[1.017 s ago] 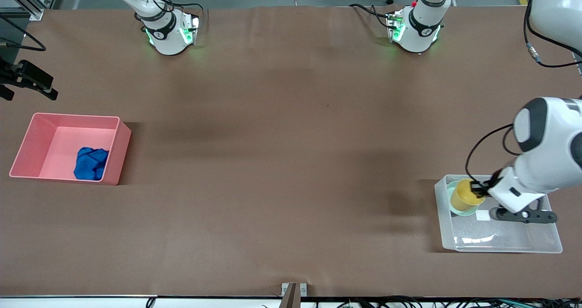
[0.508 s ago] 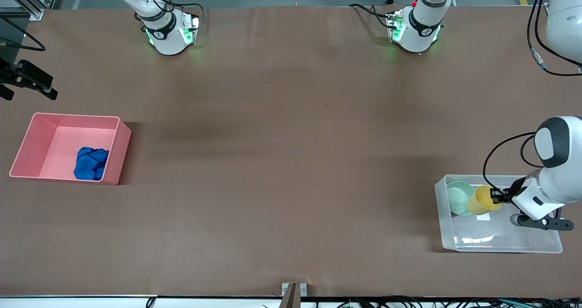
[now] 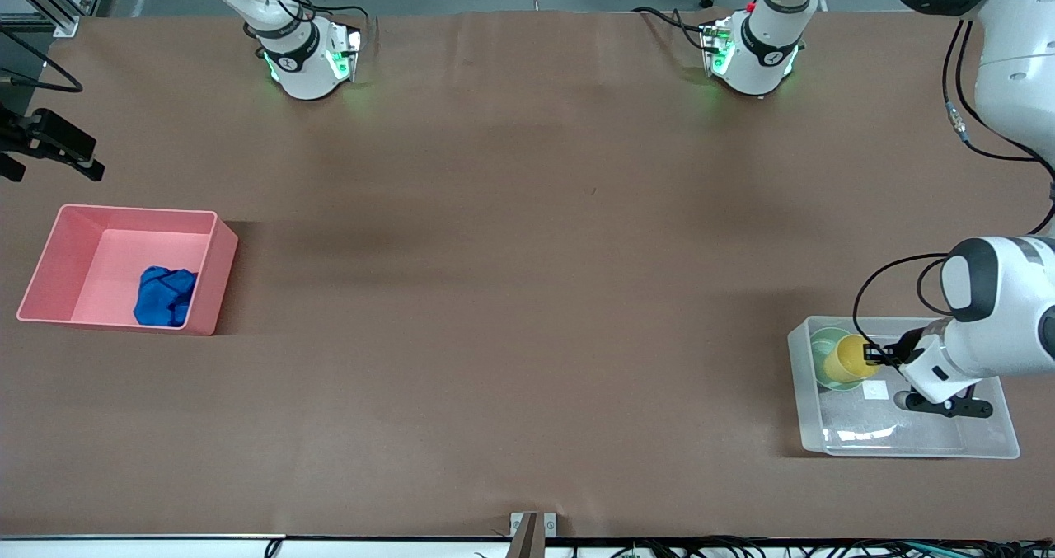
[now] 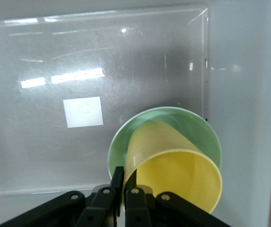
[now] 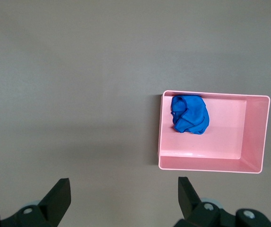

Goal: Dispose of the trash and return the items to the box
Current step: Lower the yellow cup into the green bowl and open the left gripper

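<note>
The left gripper (image 3: 879, 354) pinched the rim of the yellow cup (image 3: 849, 358), tilted over the mint-green bowl (image 3: 824, 360) inside the clear box (image 3: 989, 447) at the left arm's end of the table. The right gripper (image 5: 124, 201) waited high with fingers wide apart; the blue trash (image 3: 163, 297) lay in the pink bin (image 3: 216, 274)

A brown counter (image 3: 527, 294) fills the room's middle. A pink bin (image 3: 210, 282) sits toward the right arm's end of it. At the near edge, a small metal bracket (image 3: 532, 525) pokes up, with dark cables (image 3: 742, 548) below.
</note>
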Tool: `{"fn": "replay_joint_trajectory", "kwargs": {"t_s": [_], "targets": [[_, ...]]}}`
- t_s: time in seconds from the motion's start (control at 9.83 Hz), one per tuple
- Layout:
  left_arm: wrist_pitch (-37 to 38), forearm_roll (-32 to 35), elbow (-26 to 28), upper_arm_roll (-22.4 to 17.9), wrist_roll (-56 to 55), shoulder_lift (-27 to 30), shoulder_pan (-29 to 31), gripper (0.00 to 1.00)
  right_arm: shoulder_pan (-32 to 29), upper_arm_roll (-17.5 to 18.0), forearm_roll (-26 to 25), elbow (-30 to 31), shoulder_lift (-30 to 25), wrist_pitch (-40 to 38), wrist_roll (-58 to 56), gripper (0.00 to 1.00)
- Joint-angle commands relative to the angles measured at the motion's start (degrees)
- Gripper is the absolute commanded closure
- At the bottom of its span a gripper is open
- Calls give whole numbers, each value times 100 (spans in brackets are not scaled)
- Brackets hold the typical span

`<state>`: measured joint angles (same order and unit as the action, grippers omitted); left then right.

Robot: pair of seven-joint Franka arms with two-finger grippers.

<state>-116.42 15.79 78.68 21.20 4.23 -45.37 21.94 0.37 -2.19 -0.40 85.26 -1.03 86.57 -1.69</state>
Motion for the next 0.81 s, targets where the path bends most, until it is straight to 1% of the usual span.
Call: {"fn": "replay_joint_trajectory", "kwargs": {"t_s": [0.0, 0.1, 0.2, 0.31, 0.41, 0.71], "targets": [[-30, -32, -64, 7, -62, -253, 30, 52, 7, -10, -13, 17, -37, -44, 54, 0], [-39, -24, -81, 7, -141, -236, 30, 22, 7, -10, -22, 17, -37, -44, 37, 0], [-39, -15, -99, 15, -150, -158, 30, 6, -2, -10, -13, 17, -37, -52, 28, 0], [-39, -6, -116, 59, -150, -61, 30, 0, -10, -18, -13, 17, -37, -52, 28, 0], [-39, 3, -125, 68, -150, 140, 30, 0, -10, -18, -22, 17, -37, -52, 28, 0], [57, 3, -90, 173, -63, 1211, 56, 0, -10, -18, -13, 17, -37, -52, 28, 0]]}}
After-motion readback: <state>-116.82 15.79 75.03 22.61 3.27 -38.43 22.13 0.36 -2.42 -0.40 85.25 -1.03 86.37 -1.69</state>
